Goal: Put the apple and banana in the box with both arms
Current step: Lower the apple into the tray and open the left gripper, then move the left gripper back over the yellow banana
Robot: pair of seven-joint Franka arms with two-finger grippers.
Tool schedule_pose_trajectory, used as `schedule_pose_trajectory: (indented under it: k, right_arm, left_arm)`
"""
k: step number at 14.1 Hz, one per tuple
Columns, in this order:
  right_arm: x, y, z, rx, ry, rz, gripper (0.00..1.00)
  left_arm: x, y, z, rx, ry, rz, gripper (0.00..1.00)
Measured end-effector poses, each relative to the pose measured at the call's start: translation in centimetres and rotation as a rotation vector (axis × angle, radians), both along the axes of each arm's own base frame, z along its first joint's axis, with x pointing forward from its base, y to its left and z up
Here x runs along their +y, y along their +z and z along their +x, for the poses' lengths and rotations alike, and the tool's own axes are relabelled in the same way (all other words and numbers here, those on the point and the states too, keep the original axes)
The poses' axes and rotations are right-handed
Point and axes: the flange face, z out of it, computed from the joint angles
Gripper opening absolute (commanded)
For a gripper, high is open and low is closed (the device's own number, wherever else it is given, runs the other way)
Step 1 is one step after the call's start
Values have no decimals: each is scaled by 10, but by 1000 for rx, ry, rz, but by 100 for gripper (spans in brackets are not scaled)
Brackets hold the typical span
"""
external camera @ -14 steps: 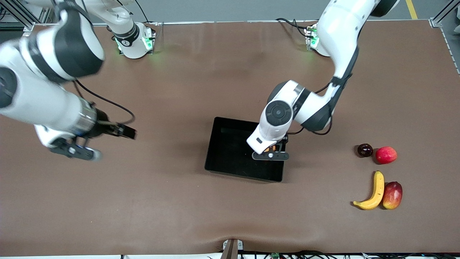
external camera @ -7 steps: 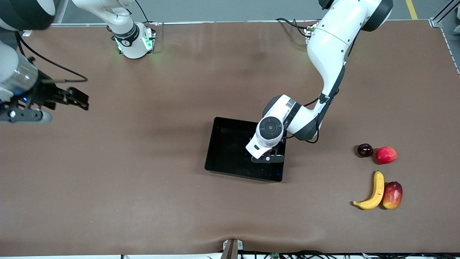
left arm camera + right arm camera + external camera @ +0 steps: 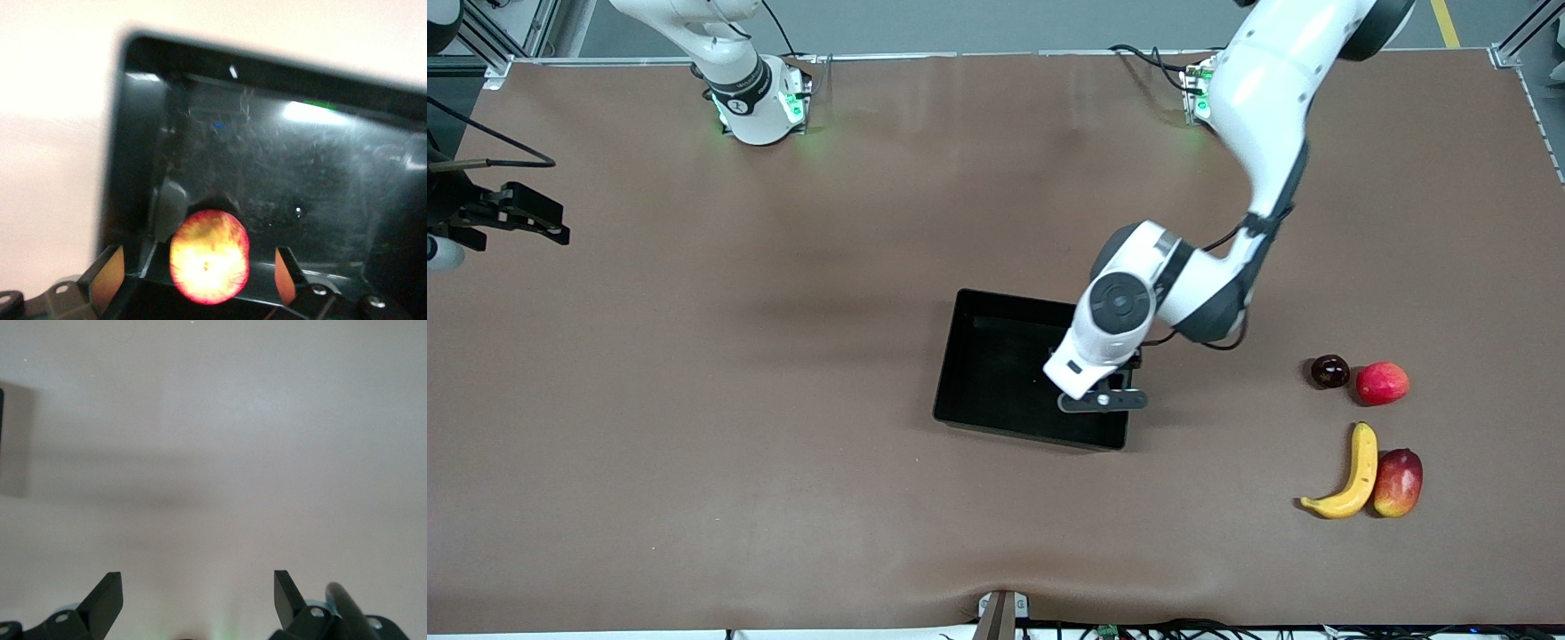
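The apple (image 3: 209, 257) lies in the black box (image 3: 980, 391) near one wall, red with a yellow middle. My left gripper (image 3: 196, 272) hangs just over it, open, its fingers (image 3: 107, 270) standing clear of the apple on both sides. In the front view the left gripper (image 3: 1102, 401) is over the box's end toward the left arm's end of the table and hides the apple. The banana (image 3: 1352, 476) lies on the table toward the left arm's end. My right gripper (image 3: 198, 593) is open and empty over bare table at the right arm's end.
A pinkish-red round fruit (image 3: 1382, 383) and a dark round fruit (image 3: 1329, 371) lie farther from the front camera than the banana. A red-yellow mango-like fruit (image 3: 1398, 482) touches the banana's side. The box's walls (image 3: 267, 73) are below the left gripper.
The right arm has swung away to its end of the table, now mostly out of the front view. The left hand dipped into the box and has lifted slightly.
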Motion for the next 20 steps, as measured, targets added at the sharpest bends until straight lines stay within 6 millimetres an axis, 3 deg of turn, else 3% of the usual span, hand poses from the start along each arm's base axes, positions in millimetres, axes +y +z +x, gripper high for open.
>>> schedule_pose_trajectory:
  k: [2,5,8,10,13,17,20]
  right_arm:
    - [-9,3,-1,-18,-10,15,100]
    - [-1,18,-5,-51,7,15,100]
    - [2,20,-6,-53,12,17,100]
    - [4,17,-7,-45,16,18,100]
    - [5,18,-8,-49,17,17,100]
    - [5,19,-8,-52,17,17,100]
    - [5,19,-8,-53,16,18,100]
  left_arm:
    - [31,40,13,-28,46,-3,100]
    - [91,57,35,-42,84,46,100]
    - [156,45,57,-36,-4,111,100]
    - [189,30,68,-30,-104,147,100]
    - [213,10,80,-41,-270,167,100]
    - [267,-17,97,-41,-479,239,100]
    - [294,-39,105,-50,-605,305,100]
